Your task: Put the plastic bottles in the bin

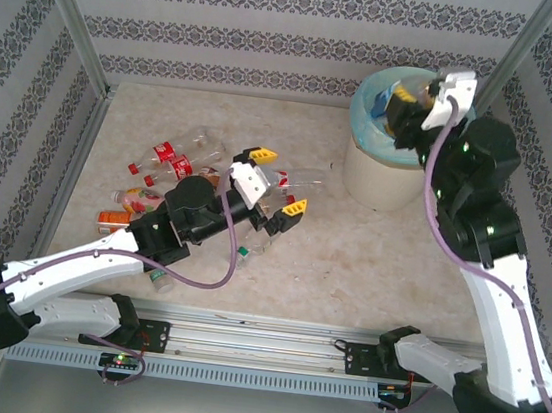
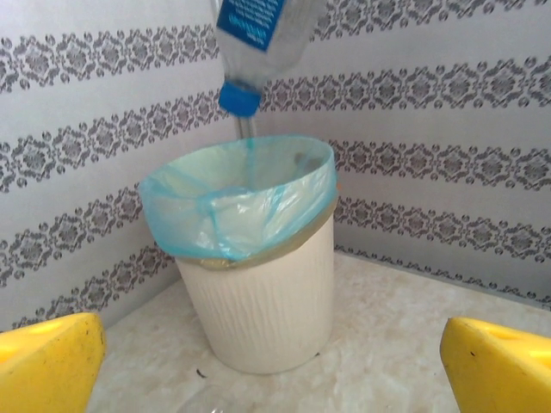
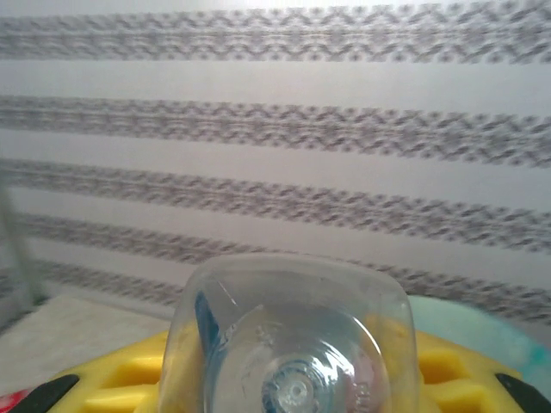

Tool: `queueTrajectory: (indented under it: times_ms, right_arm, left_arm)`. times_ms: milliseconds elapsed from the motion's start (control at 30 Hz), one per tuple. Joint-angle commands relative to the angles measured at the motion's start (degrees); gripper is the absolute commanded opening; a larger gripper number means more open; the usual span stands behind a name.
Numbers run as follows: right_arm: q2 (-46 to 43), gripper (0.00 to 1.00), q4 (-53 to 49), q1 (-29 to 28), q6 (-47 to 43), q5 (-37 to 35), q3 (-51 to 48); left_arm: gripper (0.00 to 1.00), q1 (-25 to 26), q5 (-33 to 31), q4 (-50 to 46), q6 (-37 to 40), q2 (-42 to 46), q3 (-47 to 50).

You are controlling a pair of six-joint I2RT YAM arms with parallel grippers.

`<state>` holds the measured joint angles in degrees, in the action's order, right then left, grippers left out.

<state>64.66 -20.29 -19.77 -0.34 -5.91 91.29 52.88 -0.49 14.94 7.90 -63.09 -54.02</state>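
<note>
Several plastic bottles [image 1: 172,164] lie in a heap on the table's left half, with red and orange labels. My left gripper [image 1: 279,181] is open just right of the heap, yellow fingertips [image 2: 52,361] wide apart, with a clear bottle [image 1: 298,177] on the table by them. The bin [image 2: 267,292], cream-white with a turquoise liner, stands at the back right [image 1: 371,173]. Above it my right gripper [image 1: 409,110] is shut on a blue-labelled bottle [image 2: 258,30] that hangs cap down over the liner. The bottle's clear base [image 3: 293,344] sits between the yellow fingers.
Patterned walls close in the back and both sides, and metal posts [image 1: 73,15] stand at the back corners. A rail [image 1: 261,331] runs along the near edge. Bare marbled table [image 1: 329,263] lies between the heap and the bin.
</note>
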Motion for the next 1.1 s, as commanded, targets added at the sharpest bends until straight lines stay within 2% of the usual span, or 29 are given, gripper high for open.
queueTrajectory:
  times_ms: [0, 200, 400, 800, 1067]
  right_arm:
    - [6.9, 0.26, 1.4, 5.7, -5.1, -2.2, 3.9]
    - [19.1, 0.26, -0.1, 14.5, -5.5, -2.3, 11.1]
    - [28.1, 0.31, -0.1, 19.9, -4.5, -1.3, 13.0]
    - [40.9, 0.40, -1.7, 24.8, -0.1, 3.9, 11.6]
    - [47.0, 0.46, -5.0, 25.4, 0.1, 5.9, 14.0]
  left_arm:
    - [1.00, 0.4, -2.5, -6.8, -3.0, -1.4, -3.7]
    - [1.00, 0.3, -3.7, -10.9, -5.6, -3.5, -4.8]
    - [1.00, 0.3, -4.0, -11.8, -6.1, -5.6, -5.3]
    - [1.00, 0.3, -3.7, -11.6, -6.4, -7.7, -5.4]
    - [1.00, 0.3, -4.5, -11.1, -5.9, -8.8, -5.4]
